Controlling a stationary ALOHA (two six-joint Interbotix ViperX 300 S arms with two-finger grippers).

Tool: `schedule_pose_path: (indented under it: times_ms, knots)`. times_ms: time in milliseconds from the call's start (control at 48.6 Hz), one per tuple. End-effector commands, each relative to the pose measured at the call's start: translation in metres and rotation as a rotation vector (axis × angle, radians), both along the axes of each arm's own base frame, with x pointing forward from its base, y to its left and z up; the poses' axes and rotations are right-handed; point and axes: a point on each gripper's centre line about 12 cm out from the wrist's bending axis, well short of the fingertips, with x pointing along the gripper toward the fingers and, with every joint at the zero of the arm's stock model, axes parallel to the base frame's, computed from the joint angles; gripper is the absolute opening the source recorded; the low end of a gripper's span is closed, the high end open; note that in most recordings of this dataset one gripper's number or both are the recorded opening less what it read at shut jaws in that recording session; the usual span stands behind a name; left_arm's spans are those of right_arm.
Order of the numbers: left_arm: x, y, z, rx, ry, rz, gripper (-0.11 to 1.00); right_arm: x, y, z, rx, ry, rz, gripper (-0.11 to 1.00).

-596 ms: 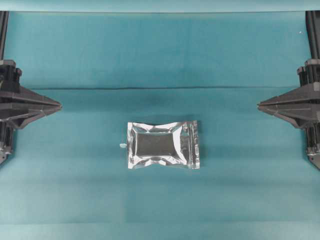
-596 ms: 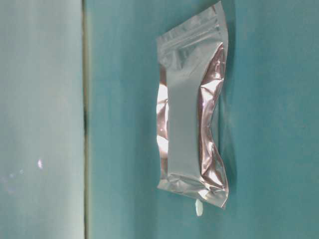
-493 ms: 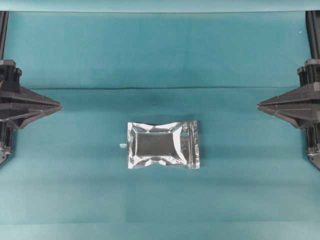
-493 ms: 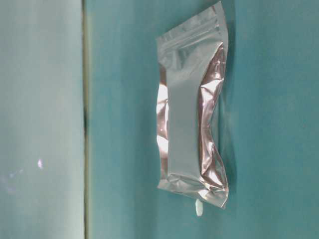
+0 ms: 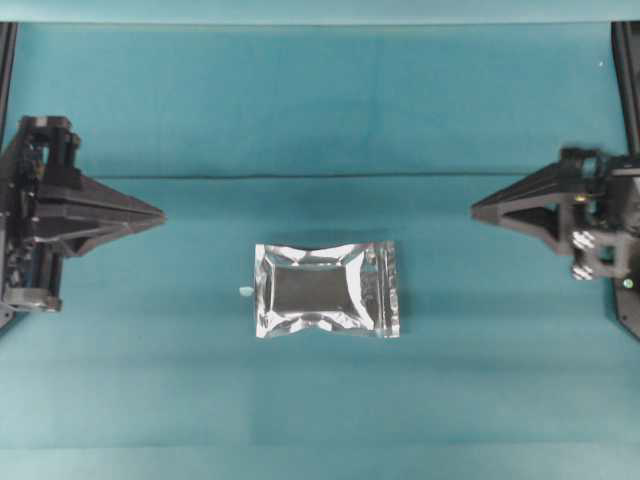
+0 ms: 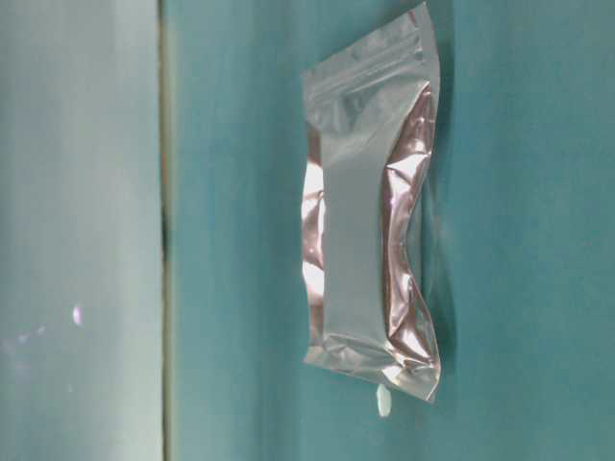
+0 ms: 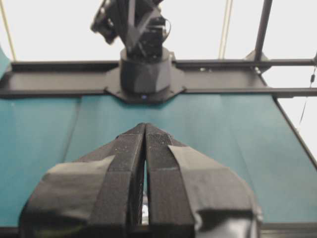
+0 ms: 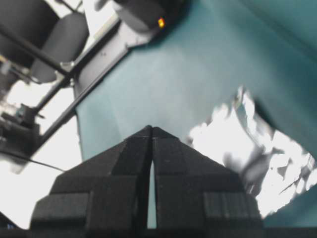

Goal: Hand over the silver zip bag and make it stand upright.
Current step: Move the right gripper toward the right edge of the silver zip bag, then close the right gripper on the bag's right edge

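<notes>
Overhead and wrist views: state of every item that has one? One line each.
silver zip bag: lying flat on the cloth, not upright, zip strip end toward the right gripper's side, untouched.
left gripper: shut, empty, clear of the bag.
right gripper: shut, empty, clear of the bag.
small white bit: on the cloth just off the bag's left edge in the overhead view.

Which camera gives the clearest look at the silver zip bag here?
The overhead exterior view: the silver zip bag lies flat and whole, unobstructed. The table-level view shows it whole, close up and sideways; the right wrist view catches a blurred part; the left wrist view barely shows it.
</notes>
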Motion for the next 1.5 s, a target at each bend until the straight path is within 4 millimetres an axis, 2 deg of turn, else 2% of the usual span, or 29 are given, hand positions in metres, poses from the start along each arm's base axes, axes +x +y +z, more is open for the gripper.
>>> schedule_pose_path:
  times_ms: [0, 123, 411, 555, 637, 699, 884, 966, 1007, 1295, 1480]
  knots:
    - [0.002, 0.000, 0.014, 0.004, -0.038, -0.002, 0.00, 0.008, 0.005, -0.002, 0.092, 0.035, 0.004, 0.01]
    - [0.001, 0.000, 0.014, 0.004, -0.032, 0.002, 0.00, 0.015, 0.011, -0.030, 0.190, 0.182, 0.007, 0.01]
    - [-0.001, 0.000, 0.011, 0.001, 0.018, 0.001, 0.00, 0.032, 0.005, -0.091, 0.358, 0.386, -0.122, 0.01]
    - [-0.003, 0.000, 0.012, -0.001, 0.015, -0.001, 0.00, 0.043, 0.004, -0.107, 0.356, 0.400, -0.154, 0.02]
    - [-0.003, 0.000, 0.012, -0.001, 0.017, 0.001, 0.00, 0.049, 0.002, -0.110, 0.354, 0.400, -0.163, 0.09]
    - [-0.003, 0.000, 0.012, -0.002, 0.018, 0.001, 0.00, 0.052, 0.003, -0.112, 0.360, 0.412, -0.164, 0.21]
    - [-0.003, 0.000, 0.009, -0.003, 0.042, 0.000, 0.00, 0.051, 0.009, -0.125, 0.441, 0.479, -0.190, 0.74]
    - [-0.002, 0.000, 0.007, -0.008, 0.058, 0.002, 0.00, 0.052, 0.011, -0.128, 0.460, 0.475, -0.204, 0.90]
    - [-0.002, 0.000, 0.005, -0.009, 0.068, 0.002, 0.00, 0.051, 0.011, -0.132, 0.468, 0.478, -0.216, 0.92]
    - [-0.002, 0.000, 0.004, -0.010, 0.079, 0.002, 0.00, 0.067, 0.008, -0.151, 0.482, 0.440, -0.284, 0.91]
    - [-0.002, 0.001, 0.003, -0.010, 0.083, 0.004, 0.00, 0.083, 0.021, -0.182, 0.503, 0.435, -0.324, 0.91]
